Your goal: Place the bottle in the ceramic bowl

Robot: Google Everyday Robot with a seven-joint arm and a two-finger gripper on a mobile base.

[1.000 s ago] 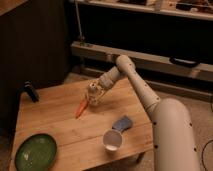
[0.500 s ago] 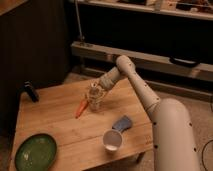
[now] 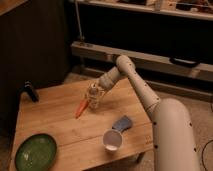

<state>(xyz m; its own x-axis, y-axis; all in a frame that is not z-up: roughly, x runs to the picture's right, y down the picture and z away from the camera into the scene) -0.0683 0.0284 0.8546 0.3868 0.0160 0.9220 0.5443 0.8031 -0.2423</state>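
Gripper: the gripper (image 3: 94,93) sits at the centre of the frame, at the end of the arm that reaches down from the right.
Jaws: closed together, with nothing between them.
Bottle: the bottle (image 3: 93,103) stands upright on the wooden surface (image 3: 60,125), at its upper-left corner, with an orange stick (image 3: 81,108) lying mid-frame.
Ceramic bowl: the ceramic bowl (image 3: 36,151), green and shallow, is at the lower left of the frame, well apart from the bottle.
Others: a white cup (image 3: 112,140) and a blue-grey object (image 3: 122,123) lie at lower centre.
Handling: the bottle looks small, light and rigid, probably smooth-sided and so slippery. A hold just below the neck looks best, kept upright.
Caution: the bowl looks breakable, so the bottle should be set down gently.
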